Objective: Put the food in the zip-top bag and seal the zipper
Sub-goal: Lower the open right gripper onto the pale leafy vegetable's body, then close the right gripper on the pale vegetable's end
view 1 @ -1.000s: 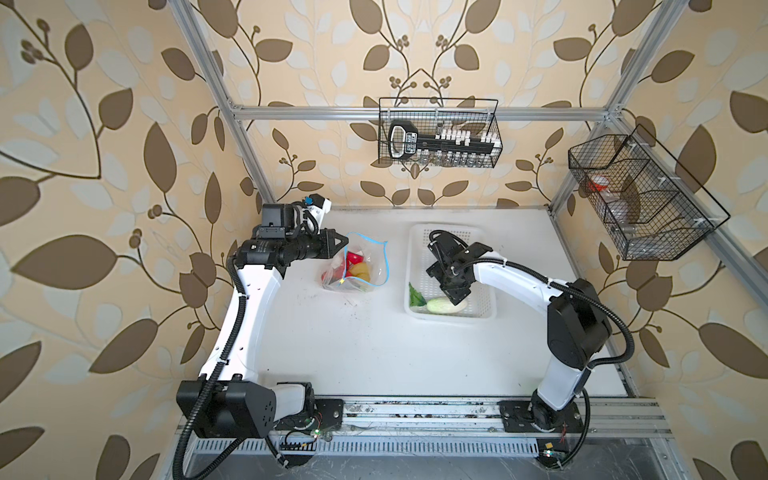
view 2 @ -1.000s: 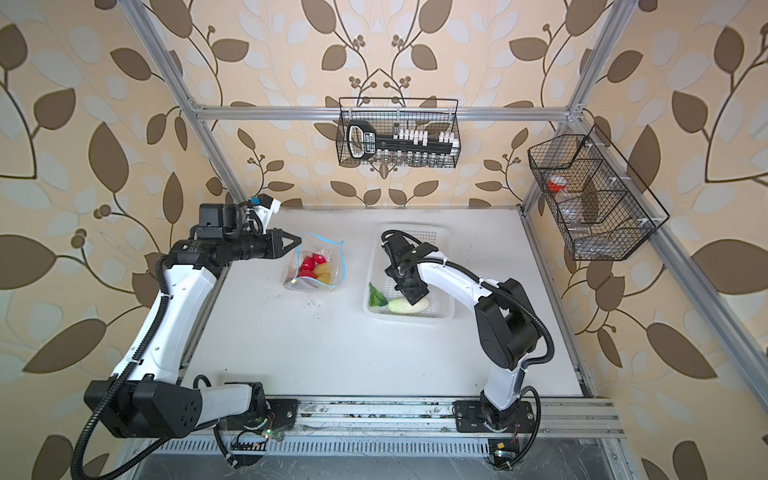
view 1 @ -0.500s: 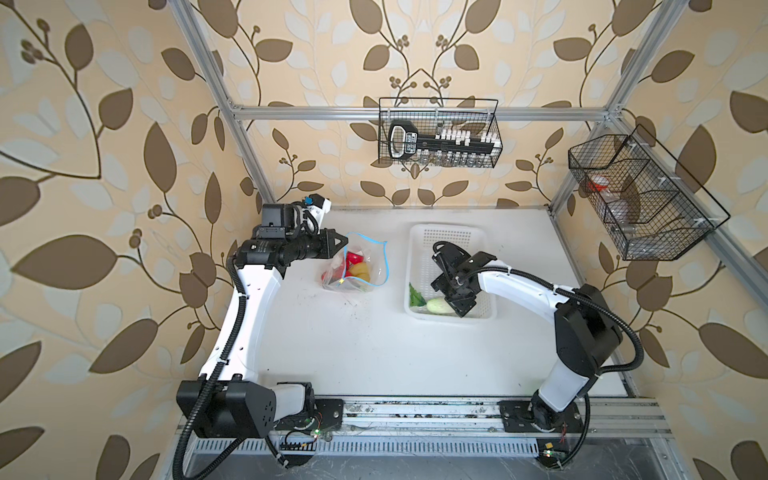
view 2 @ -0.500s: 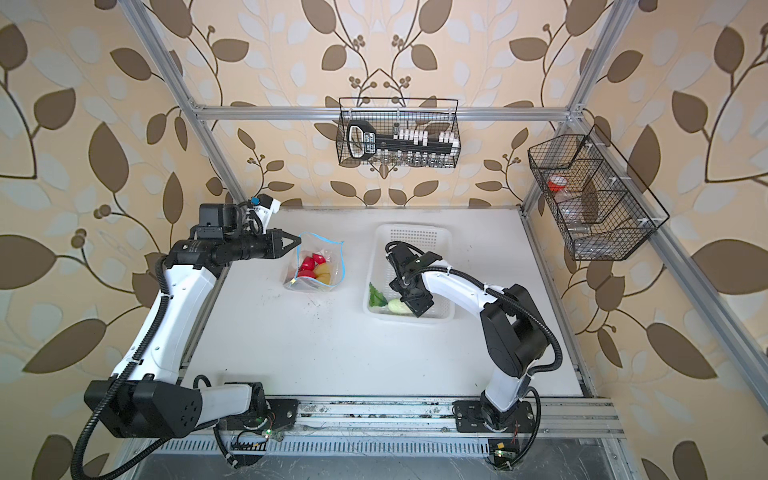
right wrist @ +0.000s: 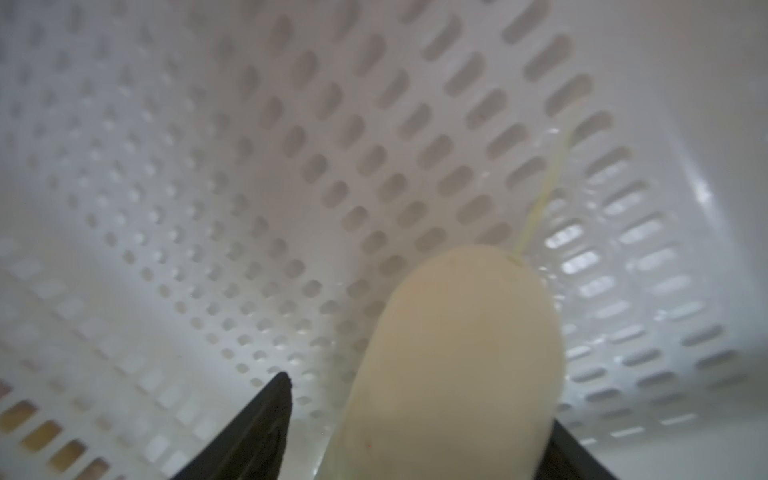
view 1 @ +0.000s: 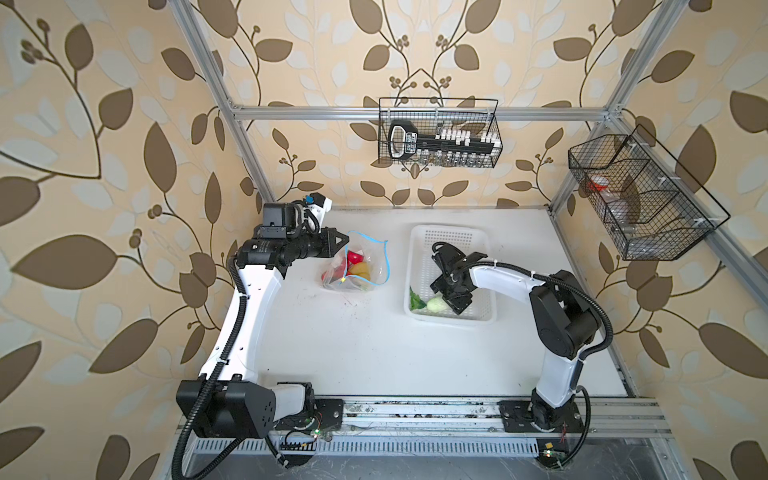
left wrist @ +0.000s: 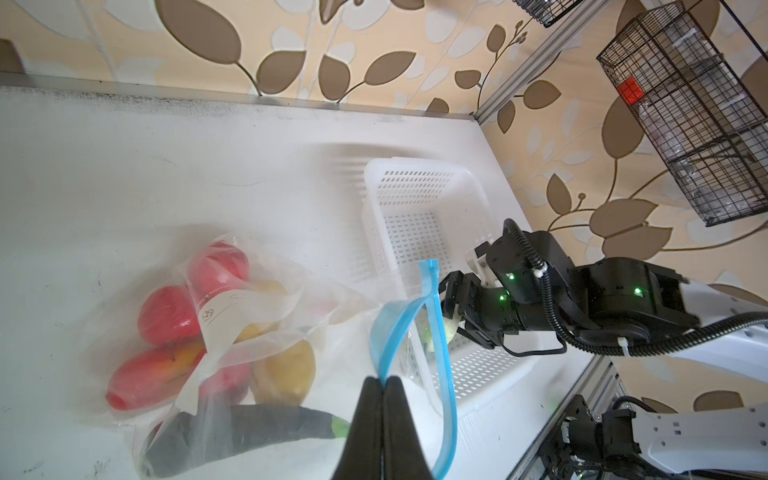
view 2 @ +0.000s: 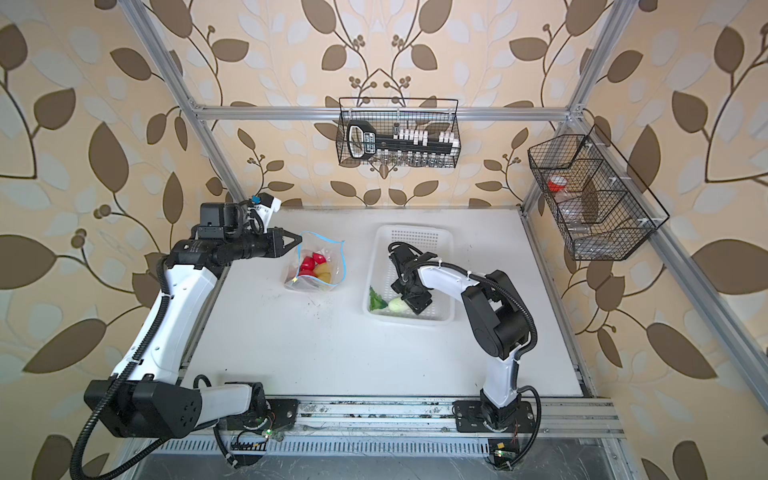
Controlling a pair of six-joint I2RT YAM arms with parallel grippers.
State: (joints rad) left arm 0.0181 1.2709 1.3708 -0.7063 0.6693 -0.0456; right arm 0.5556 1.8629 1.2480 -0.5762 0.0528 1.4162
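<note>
Right wrist view: the white radish (right wrist: 453, 365) lies lengthwise between the parted jaws of the right hand (right wrist: 419, 399), not yet clamped, low in the basket (view 1: 449, 237). The zip-top bag (view 1: 368, 268), leftward on the counter (view 1: 374, 353) with other food (view 1: 353, 257) inside, is held agape by the left hand (left wrist: 383, 380), pinched shut on the zipper (left wrist: 432, 316).

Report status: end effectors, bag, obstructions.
Left end effector shut on zipper, zip-top bag mouth open. Right end effector open astride white radish in basket. Nothing blocking.

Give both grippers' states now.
Left gripper: shut on the clear plastic bag's light-blue zipper strip.
Right gripper: open, straddling the pale toy radish in the white perforated basket.
</note>
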